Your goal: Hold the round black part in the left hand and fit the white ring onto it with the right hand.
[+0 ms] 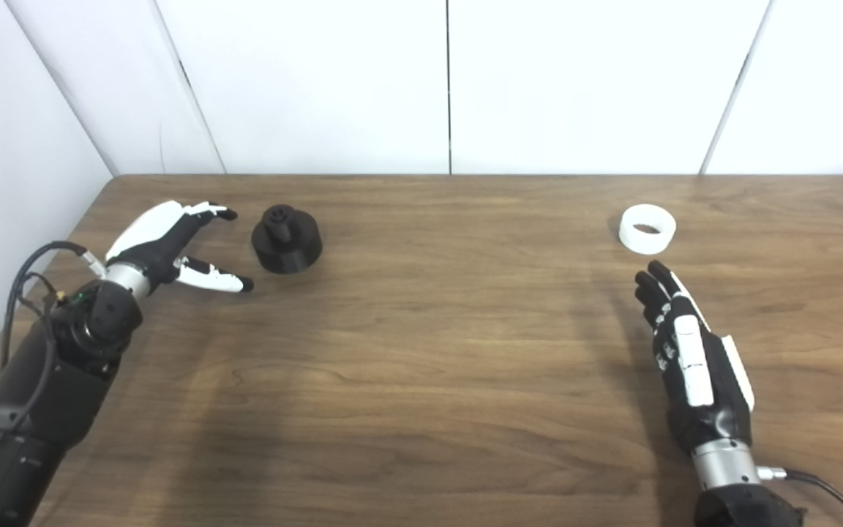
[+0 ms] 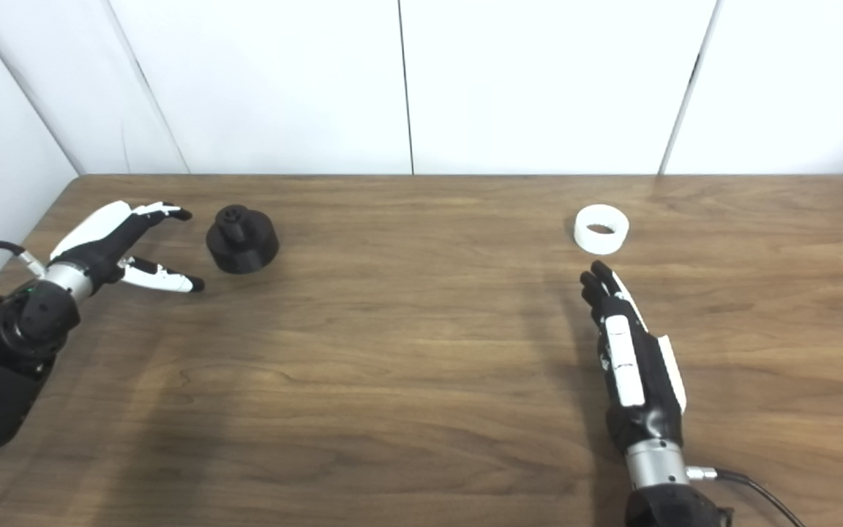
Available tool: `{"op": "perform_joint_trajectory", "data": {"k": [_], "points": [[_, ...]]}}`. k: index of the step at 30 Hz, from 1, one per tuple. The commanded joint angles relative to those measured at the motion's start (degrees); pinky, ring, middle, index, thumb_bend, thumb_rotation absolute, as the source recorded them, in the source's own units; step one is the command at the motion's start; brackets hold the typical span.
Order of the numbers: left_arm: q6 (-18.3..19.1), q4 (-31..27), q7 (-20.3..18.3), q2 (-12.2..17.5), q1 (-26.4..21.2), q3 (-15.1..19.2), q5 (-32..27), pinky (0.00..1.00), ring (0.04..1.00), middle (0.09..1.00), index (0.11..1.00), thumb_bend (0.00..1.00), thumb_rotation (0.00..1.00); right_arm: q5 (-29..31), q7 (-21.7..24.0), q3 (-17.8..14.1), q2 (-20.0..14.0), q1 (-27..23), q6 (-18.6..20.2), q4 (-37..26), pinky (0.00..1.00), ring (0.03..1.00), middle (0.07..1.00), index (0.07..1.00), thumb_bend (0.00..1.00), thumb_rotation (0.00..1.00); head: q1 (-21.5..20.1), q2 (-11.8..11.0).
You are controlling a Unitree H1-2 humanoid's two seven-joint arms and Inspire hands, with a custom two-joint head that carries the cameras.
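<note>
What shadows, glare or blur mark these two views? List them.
Left eye view: soft broad shadows stretch toward the camera under the left hand and right hand; round black part keeps little surface detail. Right eye view: pale sheen on the table near the wall; white ring slightly soft.

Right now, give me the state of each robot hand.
Left robot hand: open, holds nothing, beside the round black part.
Right robot hand: open, holds nothing, short of the white ring.
</note>
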Motion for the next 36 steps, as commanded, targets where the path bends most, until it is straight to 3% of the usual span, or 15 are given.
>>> {"op": "perform_joint_trajectory", "data": {"k": [1, 10, 14, 24, 36], "points": [[-1.09, 0.14, 0.46, 2.16, -3.87, 0.44, 1.02, 0.89, 1.000, 0.978, 0.871, 0.95, 0.32, 0.22, 0.64, 0.21, -0.37, 3.31, -2.50, -0.63, 1.00, 0.950, 0.910, 0.922, 0.54, 0.91, 0.06, -0.10], [-0.21, 1.00, -0.67, 1.40, -5.85, 0.57, 0.75, 0.87, 1.000, 0.981, 0.862, 0.94, 0.28, -0.24, 0.44, 0.42, -0.09, 3.62, -2.74, -0.47, 1.00, 0.941, 0.904, 0.921, 0.54, 0.90, -0.27, -0.24], [-1.58, 2.22, -0.77, 1.19, -6.75, -0.02, 0.84, 0.87, 1.000, 0.967, 0.843, 0.93, 0.24, -0.09, 0.53, 0.36, -0.11, 3.67, -2.78, -0.35, 1.00, 0.946, 0.902, 0.921, 0.55, 0.89, -0.32, -0.29], [-0.06, 5.87, -3.91, 1.23, -9.66, -2.02, 1.20, 0.89, 1.000, 0.975, 0.864, 0.98, 0.33, -0.07, 0.48, 0.20, -0.03, 3.69, -3.43, -0.17, 1.00, 0.945, 0.900, 0.924, 0.54, 0.90, -0.70, -0.41], [1.21, 7.27, -4.78, 0.03, -11.24, -3.57, 2.13, 0.87, 1.000, 0.980, 0.879, 0.95, 0.30, 0.47, 0.45, -0.17, 0.06, 3.51, -3.66, 0.03, 1.00, 0.949, 0.903, 0.925, 0.54, 0.90, -0.81, -0.61]]}}
